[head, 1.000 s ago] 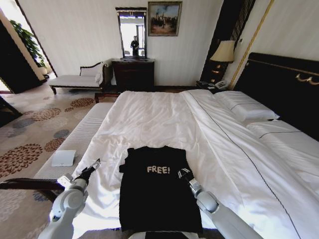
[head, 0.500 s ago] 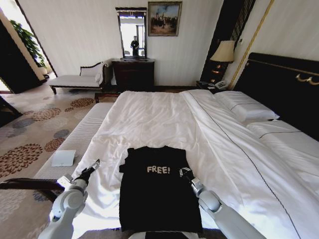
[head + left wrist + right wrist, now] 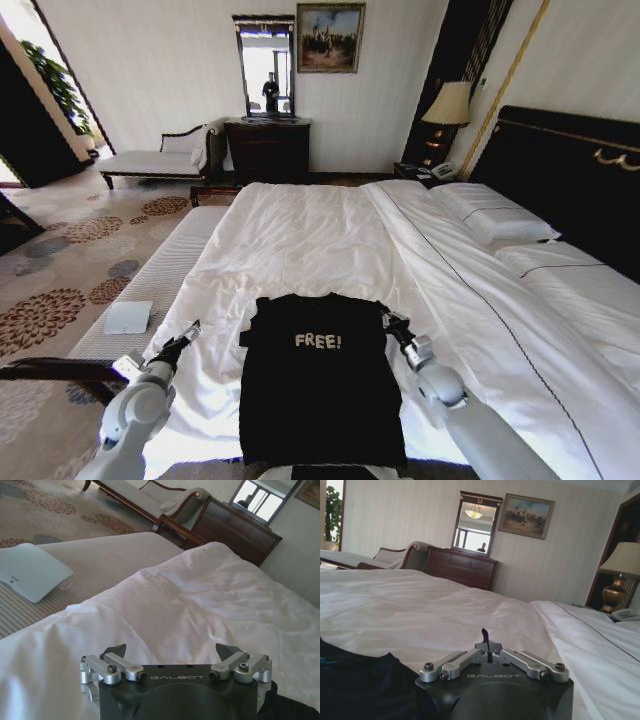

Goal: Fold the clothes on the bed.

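At the shirt's upper right corner, your right gripper (image 3: 386, 315) sat low over the bedding, its arm reaching forward and up along the right edge of the cloth. Fingers: drawn together to a single dark tip (image 3: 484, 634) in the right wrist view, nothing between them that you could see. Position: just beside the sleeve edge of the black T-shirt (image 3: 318, 375); whether it touched the cloth could not be told.

Left gripper (image 3: 188, 333): held off the shirt's left side, well apart from it, above the white duvet near the bed's left edge. Arm bent at the elbow, forearm angled up and forward. Fingers (image 3: 116, 650): spread wide, empty.

T-shirt: laid flat on the near side of the bed (image 3: 330, 240), face up, white "FREE!" lettering across the chest, sleeves tucked in close, hem hanging toward you.

Bed: white duvet rumpled beyond the shirt, pillows (image 3: 492, 212) at the right against the dark headboard (image 3: 570, 170).

Surroundings: striped bench (image 3: 150, 285) alongside the bed on your left, a pale flat square object (image 3: 127, 317) lying on it; dark dresser (image 3: 266, 150) with mirror (image 3: 266, 66) at the far wall.
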